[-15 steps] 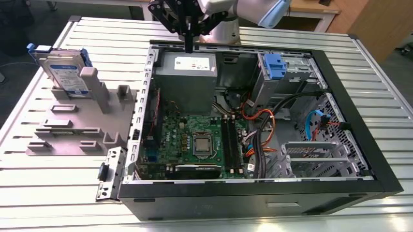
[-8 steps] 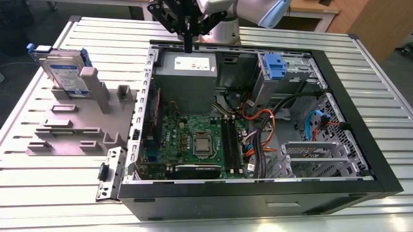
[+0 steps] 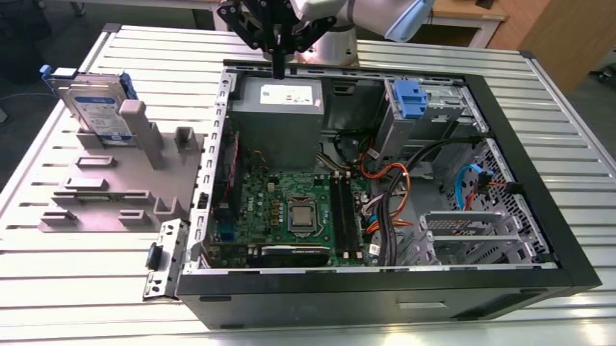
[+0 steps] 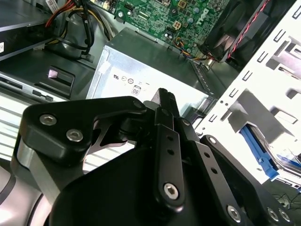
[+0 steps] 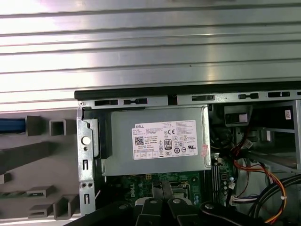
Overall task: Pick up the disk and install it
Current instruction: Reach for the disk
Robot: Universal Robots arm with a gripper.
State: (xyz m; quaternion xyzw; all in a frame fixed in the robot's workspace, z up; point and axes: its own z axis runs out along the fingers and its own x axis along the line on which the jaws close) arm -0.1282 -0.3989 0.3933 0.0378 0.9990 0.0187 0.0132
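Observation:
The disk (image 3: 97, 108), a silver-grey drive with a white-and-blue label in a blue bracket, stands upright in a grey slotted holder (image 3: 115, 180) at the exterior view's left, outside the computer case. My gripper (image 3: 279, 71) hangs over the back edge of the open case (image 3: 385, 288), above the grey power supply box (image 3: 279, 108), well to the right of the disk. Its black fingers are pressed together with nothing between them. Both wrist views show the shut gripper (image 4: 165, 98) (image 5: 160, 187) over the power supply (image 5: 157, 141) (image 4: 141, 70).
Inside the case lie the green motherboard (image 3: 288, 209), orange and black cables (image 3: 394, 180), a blue plastic latch (image 3: 409, 97) on a drive cage and a metal bay (image 3: 462, 227) at the right. The ribbed metal table (image 3: 77, 288) surrounds everything. A blue edge (image 5: 11, 125) shows beside the holder (image 5: 37, 155).

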